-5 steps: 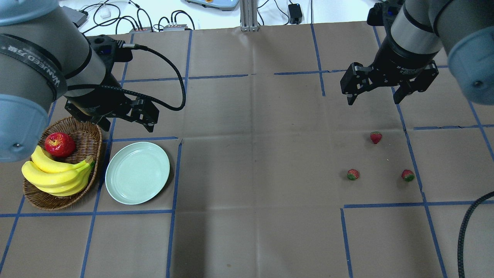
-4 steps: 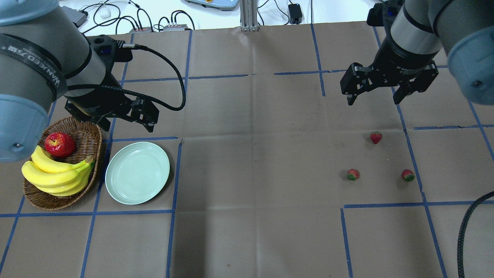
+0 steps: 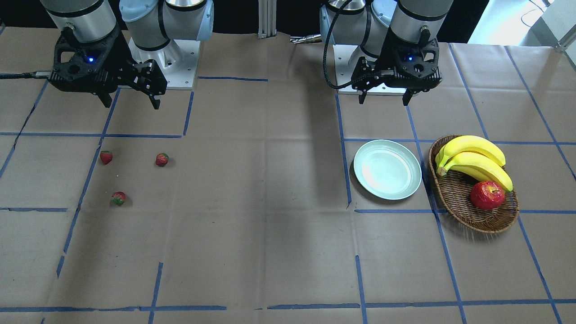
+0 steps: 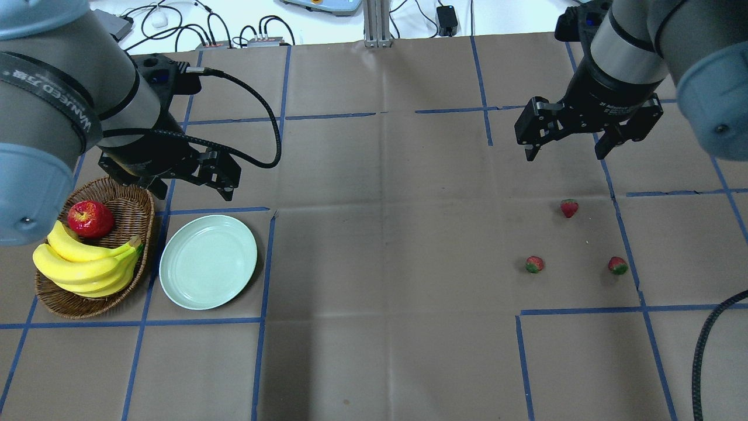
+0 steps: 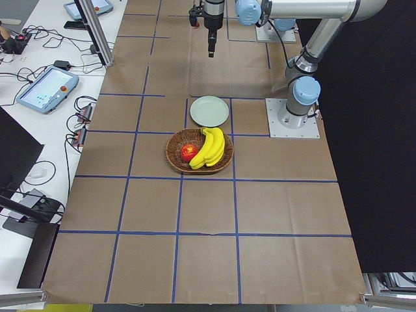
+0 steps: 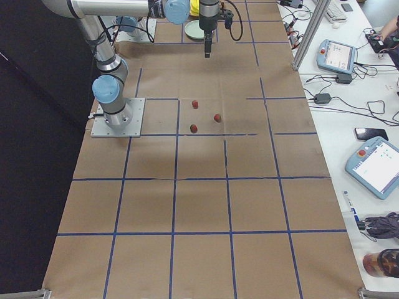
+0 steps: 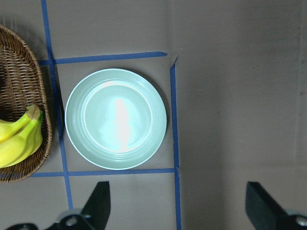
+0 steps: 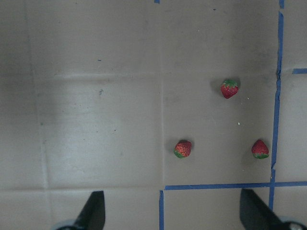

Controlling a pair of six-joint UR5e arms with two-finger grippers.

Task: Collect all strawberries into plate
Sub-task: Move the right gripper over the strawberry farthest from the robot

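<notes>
1. Red toy strawberries with green leafy tops, three of them ( (image 4: pixel 569 208), (image 4: pixel 534 264), (image 4: pixel 617 265)), lie loose on the brown paper-covered table (image 4: pixel 385 263) on the robot's right side. They are in the same spots as a moment ago, and none is in the plate.
2. The round pale mint-green glossy plate (image 4: pixel 208 261) sits bare on the far left side. It is just beside the brown oval wicker basket (image 4: pixel 64 298) that holds yellow bananas (image 4: pixel 82 266) and a shiny red apple (image 4: pixel 90 218). It is well apart from the strawberries.
3. The black two-finger right gripper (image 4: pixel 564 153) hangs above and behind the strawberries, jaws spread wide and empty. Its wrist view looks down on all three. Against the earlier overhead shots it has drifted only a hair.
4. The black two-finger left gripper (image 4: pixel 193 192) hovers by the plate's back edge, jaws also wide apart and holding nothing. No visible shift.
5. Judgement: practically nothing has changed, so the task is at zero of three. The right arm looks poised for a first descent, likely onto the nearest strawberry.
6. Judgement: with the plate out of easy right-arm reach, a long carry or a handover will probably be needed.
</notes>
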